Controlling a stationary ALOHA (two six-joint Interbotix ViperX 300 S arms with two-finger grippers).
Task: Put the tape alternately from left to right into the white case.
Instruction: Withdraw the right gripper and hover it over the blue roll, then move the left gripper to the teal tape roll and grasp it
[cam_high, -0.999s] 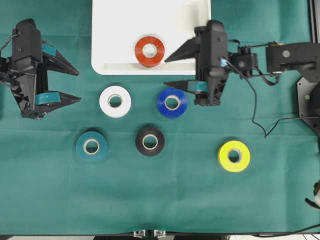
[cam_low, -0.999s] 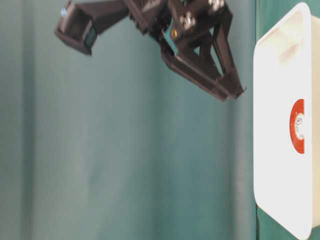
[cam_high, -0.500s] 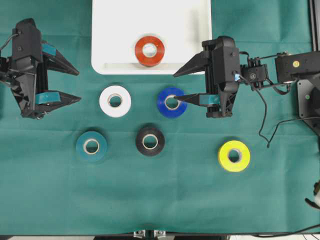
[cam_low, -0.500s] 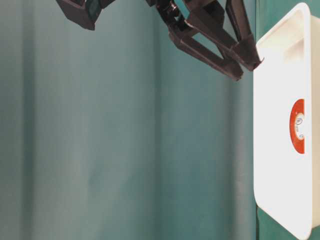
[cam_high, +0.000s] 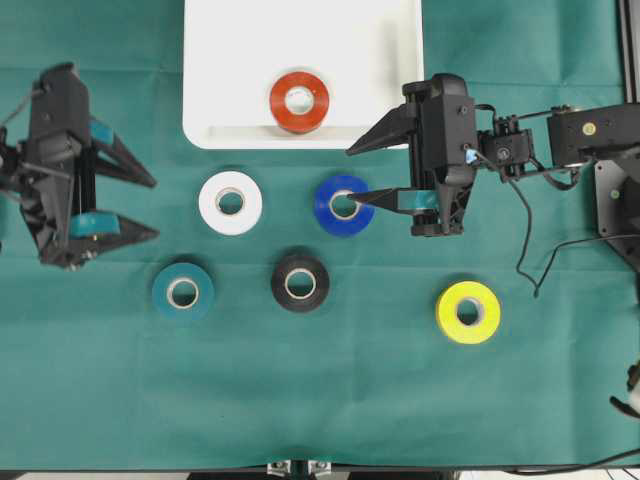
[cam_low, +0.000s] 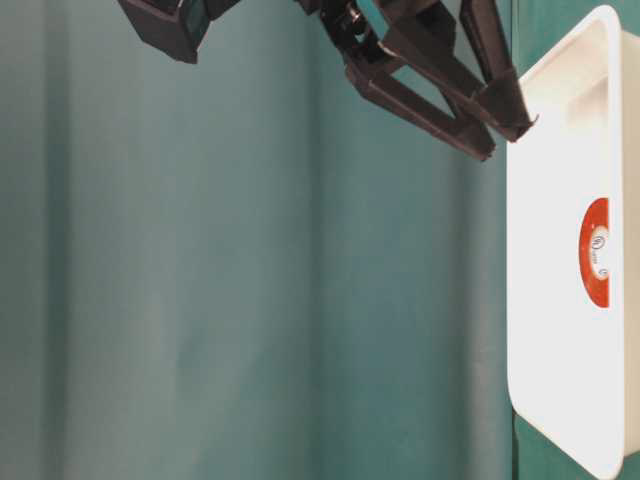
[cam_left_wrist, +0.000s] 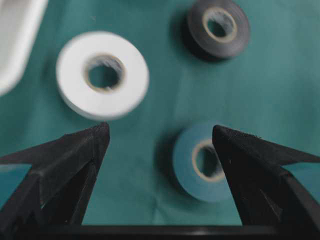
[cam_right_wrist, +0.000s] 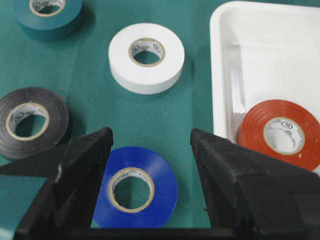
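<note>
The white case (cam_high: 215, 135) sits at the back with the red-orange tape (cam_high: 280, 102) inside near its front rim. On the green cloth lie the white (cam_high: 212, 203), blue (cam_high: 330, 215), teal (cam_high: 165, 292), black (cam_high: 283, 283) and yellow (cam_high: 450, 312) rolls. My right gripper (cam_high: 352, 177) is open above the blue roll (cam_right_wrist: 160, 185), one finger over its hole and the other toward the case. My left gripper (cam_high: 156, 206) is open at the left, empty, with the white roll (cam_left_wrist: 75, 95) and the teal roll (cam_left_wrist: 185, 165) ahead of it.
The case's near corner (cam_right_wrist: 220, 75) lies just right of the right gripper's fingers. In the table-level view the right gripper (cam_low: 508, 140) hangs above the cloth beside the case (cam_low: 545, 300). A loose cable (cam_high: 525, 255) trails by the right arm.
The right gripper drew away from the case, toward the front and right, and then held still over the blue roll. The left gripper shifted toward the front edge. Both stayed open.
</note>
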